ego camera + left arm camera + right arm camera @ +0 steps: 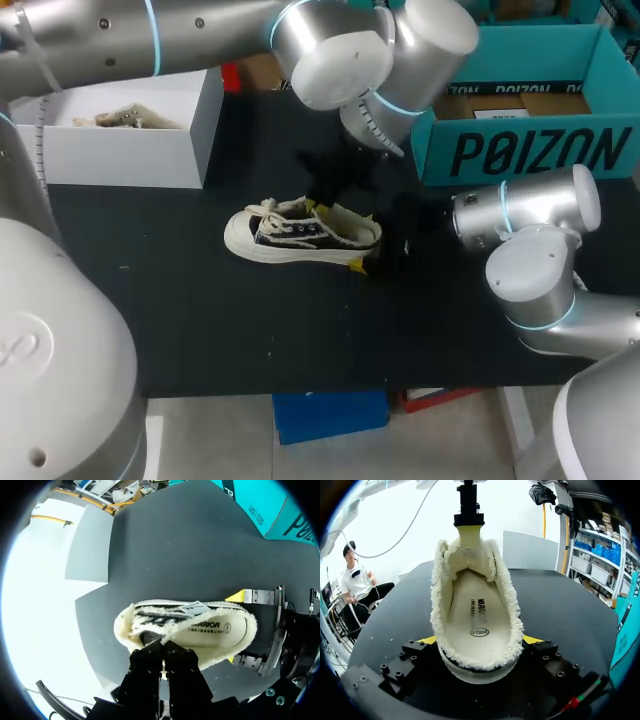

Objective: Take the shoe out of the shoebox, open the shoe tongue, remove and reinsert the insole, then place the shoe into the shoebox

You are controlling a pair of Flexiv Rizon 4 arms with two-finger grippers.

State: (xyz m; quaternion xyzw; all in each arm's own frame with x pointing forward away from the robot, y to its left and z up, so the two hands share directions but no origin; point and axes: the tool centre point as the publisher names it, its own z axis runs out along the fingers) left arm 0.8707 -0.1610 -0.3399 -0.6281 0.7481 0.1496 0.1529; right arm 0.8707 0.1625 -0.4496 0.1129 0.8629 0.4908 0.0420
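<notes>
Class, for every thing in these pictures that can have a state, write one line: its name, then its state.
shoe: out of the shoebox, standing on its sole
tongue: lifted, pinched by the left fingers
insole: lying flat inside the shoe
shoebox: open
white box: open, second shoe inside
left gripper: shut on the tongue
right gripper: shut on the shoe's heel

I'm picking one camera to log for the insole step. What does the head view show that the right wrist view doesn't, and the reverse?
Only the head view: the white box with a second shoe in it, and the laced side of the shoe. Only the right wrist view: the insole lying inside the shoe's opening. Both: the shoe on the black table, the right gripper shut on its heel, the left gripper at its tongue, and the teal shoebox.
</notes>
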